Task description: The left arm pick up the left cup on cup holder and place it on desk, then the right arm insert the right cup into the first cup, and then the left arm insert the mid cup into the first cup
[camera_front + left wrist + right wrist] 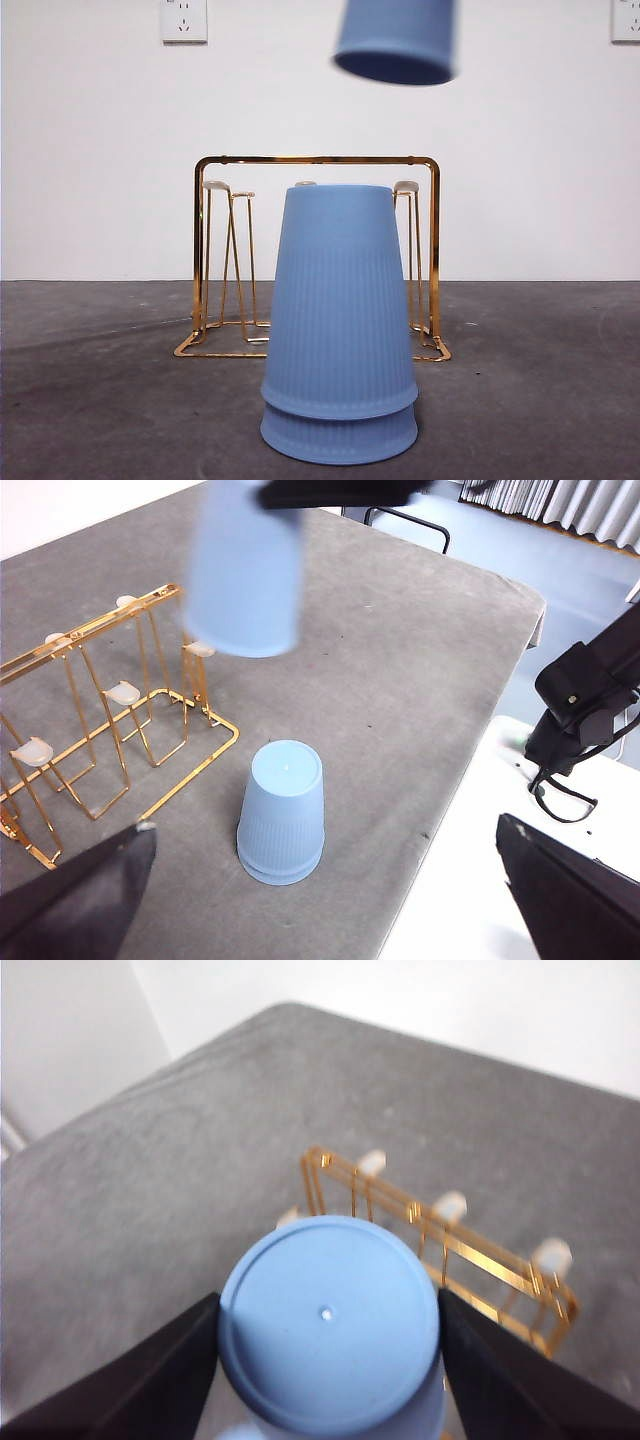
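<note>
A white wall with two sockets backs the dark grey desk (100, 400) on my front feed. My right gripper (328, 1330) is clamped on a blue cup (395, 40), upside down with its flat bottom facing the wrist camera, a black jaw pressed against each side. On the front feed that cup hangs in the air with only its lower part and open mouth in view, blurred at the top edge, above and slightly to the right of the stack (339, 330). My left gripper (330, 880) holds nothing, its jaws spread wide apart, high over the desk looking down on the stack. The stack is two blue ribbed cups, mouth down, one nested over the other, standing on the desk just in front of the gold cup holder (318, 160). The holder's white-tipped prongs (124, 692) are all bare
</note>
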Controlling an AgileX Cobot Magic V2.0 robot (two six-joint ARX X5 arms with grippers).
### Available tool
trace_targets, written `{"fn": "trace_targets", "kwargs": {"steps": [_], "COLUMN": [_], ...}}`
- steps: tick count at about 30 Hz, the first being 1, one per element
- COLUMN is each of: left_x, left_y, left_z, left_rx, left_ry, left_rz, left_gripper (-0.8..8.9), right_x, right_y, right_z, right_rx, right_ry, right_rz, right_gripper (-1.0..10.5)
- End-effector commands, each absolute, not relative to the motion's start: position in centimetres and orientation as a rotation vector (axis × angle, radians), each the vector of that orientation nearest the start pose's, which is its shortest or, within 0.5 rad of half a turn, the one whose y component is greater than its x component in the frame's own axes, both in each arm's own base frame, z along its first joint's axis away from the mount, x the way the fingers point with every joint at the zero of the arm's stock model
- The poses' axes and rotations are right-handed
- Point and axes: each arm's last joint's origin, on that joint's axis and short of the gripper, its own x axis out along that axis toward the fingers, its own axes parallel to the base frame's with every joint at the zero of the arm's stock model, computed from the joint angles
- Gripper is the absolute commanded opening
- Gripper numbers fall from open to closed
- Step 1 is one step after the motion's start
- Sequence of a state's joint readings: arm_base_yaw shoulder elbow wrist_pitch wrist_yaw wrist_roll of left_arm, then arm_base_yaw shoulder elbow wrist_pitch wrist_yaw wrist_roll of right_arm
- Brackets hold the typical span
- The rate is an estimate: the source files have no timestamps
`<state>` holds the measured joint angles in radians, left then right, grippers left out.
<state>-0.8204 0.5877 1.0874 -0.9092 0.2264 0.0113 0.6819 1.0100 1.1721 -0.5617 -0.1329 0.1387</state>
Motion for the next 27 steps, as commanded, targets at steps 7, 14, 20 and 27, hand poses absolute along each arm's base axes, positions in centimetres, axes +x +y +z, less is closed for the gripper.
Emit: {"fn": "trace_targets", "kwargs": {"steps": [7, 14, 20, 27], "left_x": [4.5, 4.5, 4.5, 4.5], "left_y": [-5.9, -5.9, -5.9, -5.9], "left_z": [38.8, 38.8, 38.8, 38.8], "left_rx": [0.126, 0.123, 0.123, 0.123], "left_ry": [0.37, 0.373, 0.373, 0.375], "left_rz": [-1.042, -1.041, -1.041, -1.041], "left_gripper": [5.94, 5.94, 5.94, 5.94], "right_x": [12.2, 11.9, 12.8, 14.0], "right_y": [12.5, 15.0, 16.4, 18.1], "right_z": [39.1, 35.4, 32.8, 31.3], "right_rx": [-0.009, -0.042, -0.058, -0.068], "right_ry": [0.521, 0.531, 0.554, 0.593], "right_rz": [0.876, 0.92, 0.914, 0.938], "right_gripper": [2.6, 2.6, 2.6, 2.6]}}
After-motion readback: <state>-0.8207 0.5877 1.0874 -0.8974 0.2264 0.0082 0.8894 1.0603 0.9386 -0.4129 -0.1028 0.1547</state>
